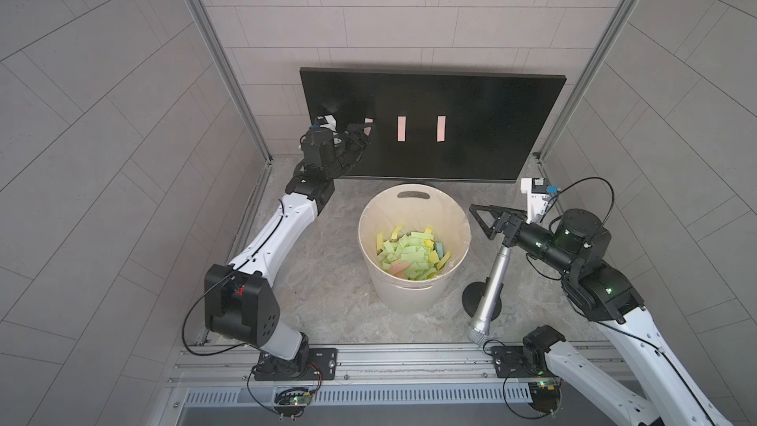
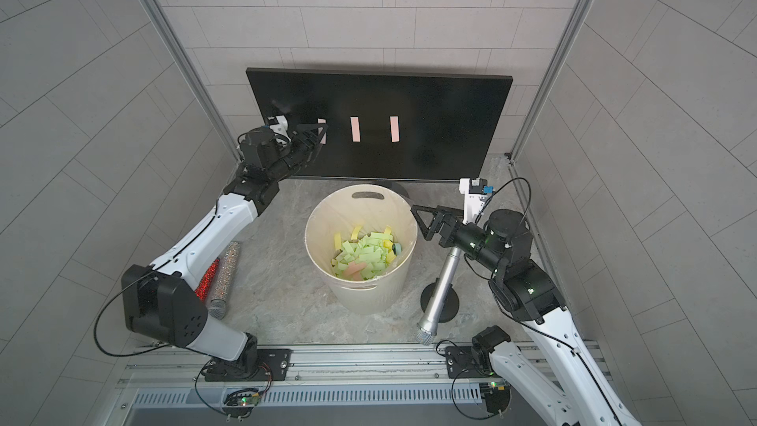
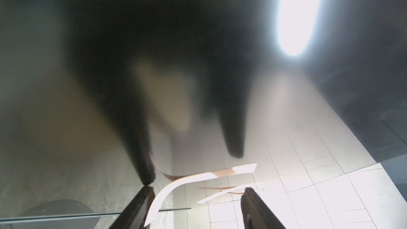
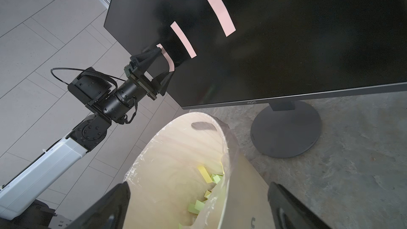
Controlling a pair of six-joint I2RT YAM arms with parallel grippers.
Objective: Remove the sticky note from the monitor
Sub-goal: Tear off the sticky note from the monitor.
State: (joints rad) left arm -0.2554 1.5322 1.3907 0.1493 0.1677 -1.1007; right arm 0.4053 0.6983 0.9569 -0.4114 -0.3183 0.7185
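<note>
So, the monitor (image 1: 471, 116) is stood at the back of the table (image 1: 319, 280), upper middle in both top views, and three pink strips can be seen stuck in a row across its dark screen. The leftmost sticky note (image 4: 167, 59) is found on the left part of the screen. Its top end looks stuck to the glass while the bottom end is curled away, which is pretty obvious in the right wrist view. The left hand (image 1: 366, 135) is pushed right up to the screen there, jaws apart, with the note bracketed between the two fingers (image 3: 141, 203). One fingertip is met by its own reflection in the left wrist view, so the glass is touched. No proper pinch can be made out; the strip is just bowed in the gap. The middle note (image 1: 402, 129) and the right-hand note (image 1: 440, 129) are lying flat on the screen, apart from that hand. The right hand (image 1: 480, 222) is held wide open with nothing in it, right of centre, just beside the rim of the cream bucket (image 1: 362, 219). The bucket is parked in front of the monitor and lined with clear plastic. Mostly green paper scraps (image 1: 409, 254) are piled inside. A silver microphone (image 1: 491, 280) on a round black stand is seen below the right hand. A glittery silver microphone (image 2: 225, 272) is spotted at lower left in a top view, partly hidden by the left arm.
</note>
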